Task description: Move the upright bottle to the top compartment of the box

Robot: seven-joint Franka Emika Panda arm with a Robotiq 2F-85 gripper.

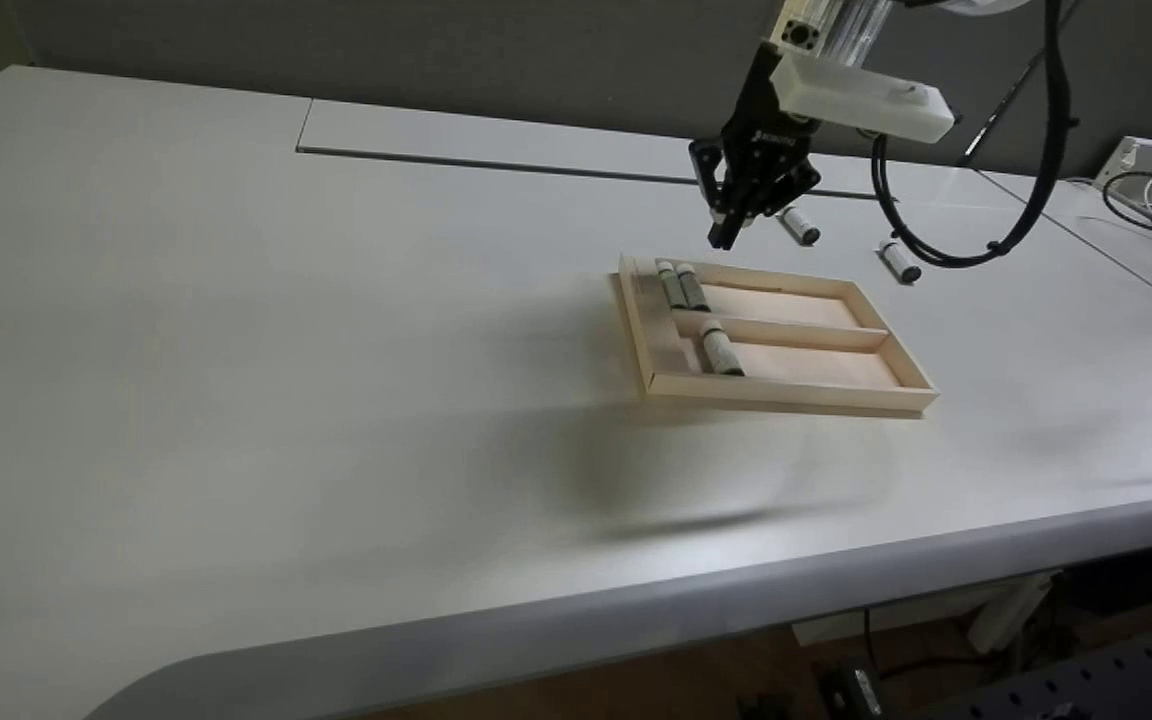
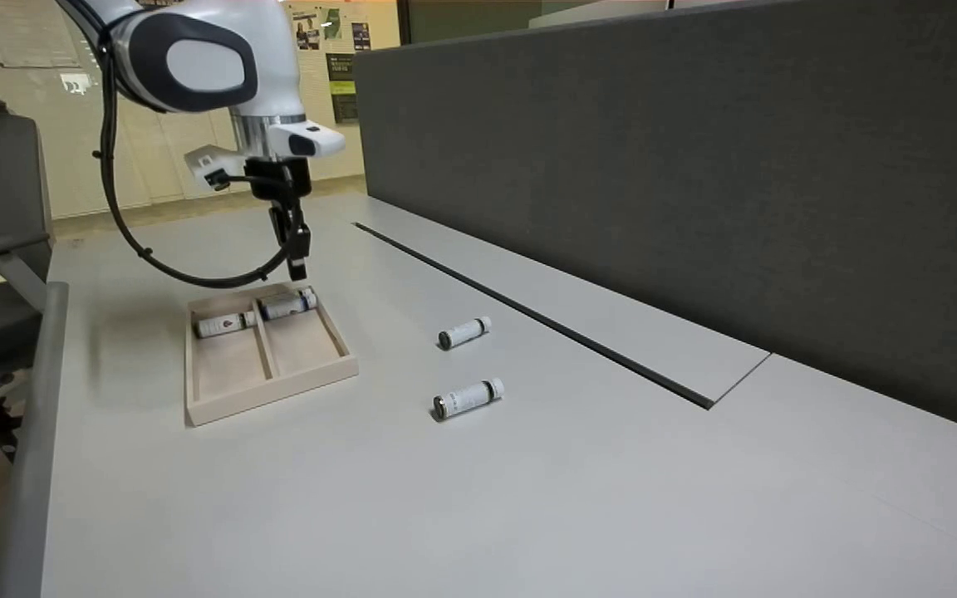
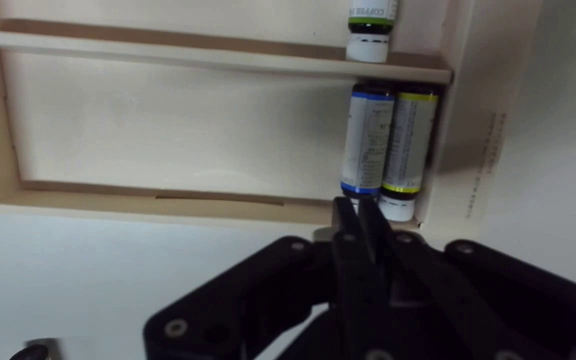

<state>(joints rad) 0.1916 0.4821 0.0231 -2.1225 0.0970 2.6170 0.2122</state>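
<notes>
On your counter [image 1: 286,350], in an exterior view, the box [image 1: 786,334] sits with its top compartment [image 1: 786,304] at twelve o'clock. Your hand [image 1: 724,238] hovers off the box's eleven o'clock, fingers [image 3: 352,255] together, gripping nothing. No bottle stands upright; yours is probably the blue-banded bottle [image 3: 368,140] or the yellow-banded bottle [image 3: 409,142], both lying at ten o'clock inside that compartment. Expect it light, rigid, slick, perhaps glass: pinch gently across its middle.

White arm [image 2: 204,66] extending in from above, black fingers [image 3: 350,255] pointing downward, close together
</notes>
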